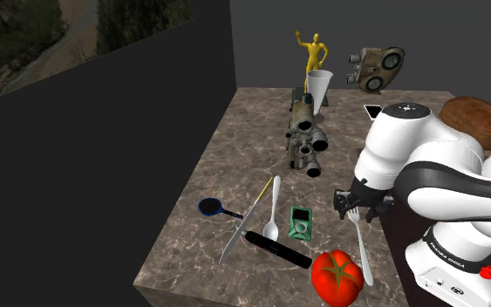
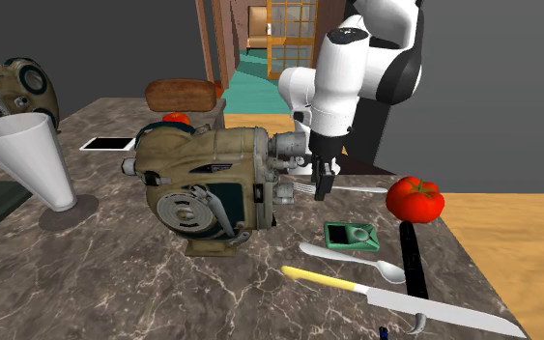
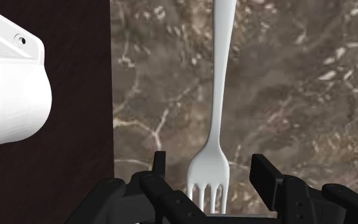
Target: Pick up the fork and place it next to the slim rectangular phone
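One plain white long-handled fork (image 3: 217, 114)

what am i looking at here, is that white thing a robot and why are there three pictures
Yes, it is a white robot arm on a stand. One picture is taken from beside the stand, one from across the table, one from a camera on the arm's hand. On the marble table lie a white fork, spoon, knife, tomato, old film cameras and a phone. The black gripper is open, its fingers either side of the fork's head. Nothing is held.
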You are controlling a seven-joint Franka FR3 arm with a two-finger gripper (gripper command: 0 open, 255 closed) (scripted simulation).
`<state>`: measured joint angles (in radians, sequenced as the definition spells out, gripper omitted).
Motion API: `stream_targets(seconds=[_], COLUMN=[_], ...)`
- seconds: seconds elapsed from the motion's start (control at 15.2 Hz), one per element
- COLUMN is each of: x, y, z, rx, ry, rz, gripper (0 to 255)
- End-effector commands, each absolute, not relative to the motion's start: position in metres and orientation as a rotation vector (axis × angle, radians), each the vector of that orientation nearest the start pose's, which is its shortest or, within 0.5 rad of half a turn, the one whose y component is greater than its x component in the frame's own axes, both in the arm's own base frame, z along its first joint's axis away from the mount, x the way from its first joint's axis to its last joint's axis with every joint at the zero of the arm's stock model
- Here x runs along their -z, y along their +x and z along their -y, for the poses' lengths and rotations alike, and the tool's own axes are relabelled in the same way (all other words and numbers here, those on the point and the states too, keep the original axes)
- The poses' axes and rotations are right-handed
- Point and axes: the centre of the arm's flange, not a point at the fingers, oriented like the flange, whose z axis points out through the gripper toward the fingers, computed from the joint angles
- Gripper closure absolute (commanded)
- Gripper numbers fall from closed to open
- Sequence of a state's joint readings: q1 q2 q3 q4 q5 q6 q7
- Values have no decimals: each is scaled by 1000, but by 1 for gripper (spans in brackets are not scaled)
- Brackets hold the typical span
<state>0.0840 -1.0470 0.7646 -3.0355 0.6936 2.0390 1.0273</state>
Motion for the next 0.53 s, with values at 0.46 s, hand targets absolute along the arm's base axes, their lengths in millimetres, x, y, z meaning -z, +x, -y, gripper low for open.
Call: stream_targets(seconds=[0.46], x=[-364], y=[200], z=[-165], rx=[56], ry=[-2871], rz=[-1299], gripper=[255])
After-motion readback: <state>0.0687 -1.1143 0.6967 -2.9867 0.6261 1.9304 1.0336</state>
